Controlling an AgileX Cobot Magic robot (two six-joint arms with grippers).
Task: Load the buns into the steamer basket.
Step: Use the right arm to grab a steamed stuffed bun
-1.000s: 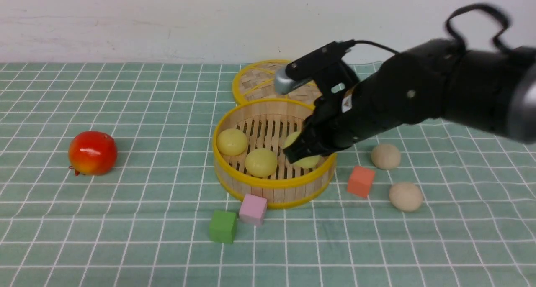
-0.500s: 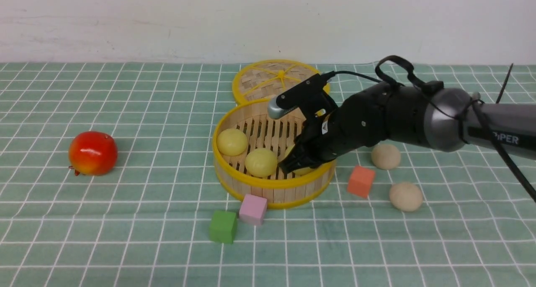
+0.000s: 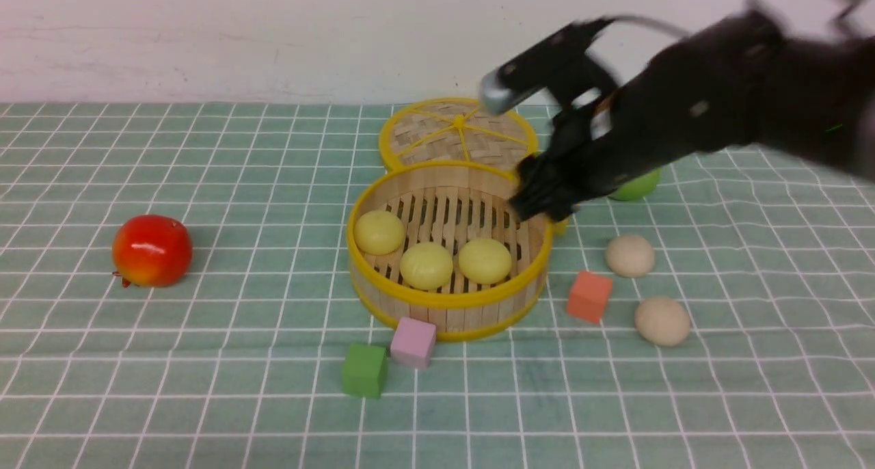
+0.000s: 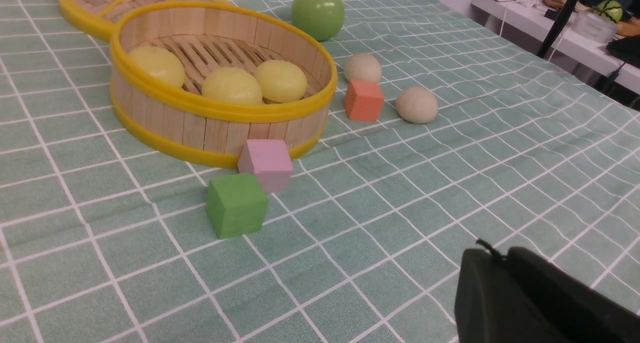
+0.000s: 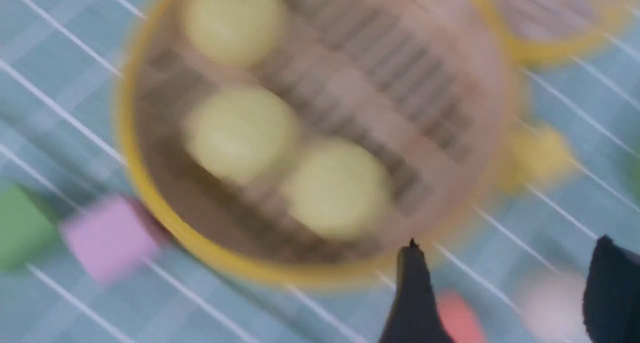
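Observation:
The steamer basket [image 3: 444, 301] stands mid-table with three pale yellow buns inside [image 3: 379, 232] [image 3: 426, 265] [image 3: 485, 260]. Two beige buns [image 3: 629, 255] [image 3: 662, 321] lie on the cloth to its right. My right gripper [image 3: 540, 195], blurred, hangs above the basket's right rim. In the right wrist view that gripper [image 5: 507, 245] is open and holds nothing. My left gripper [image 4: 502, 254] shows only in the left wrist view. It is shut and empty, high over the cloth, well in front of the basket [image 4: 220, 110].
A flat woven lid [image 3: 458, 130] lies behind the basket and a green apple [image 3: 636, 185] is partly behind my right arm. A red fruit [image 3: 150, 250] sits far left. Orange [image 3: 588, 296], pink [image 3: 413, 342] and green [image 3: 364, 370] cubes lie around the basket's front.
My right gripper opened and let go of the third yellow bun inside the basket. It then rose up and back toward the right.

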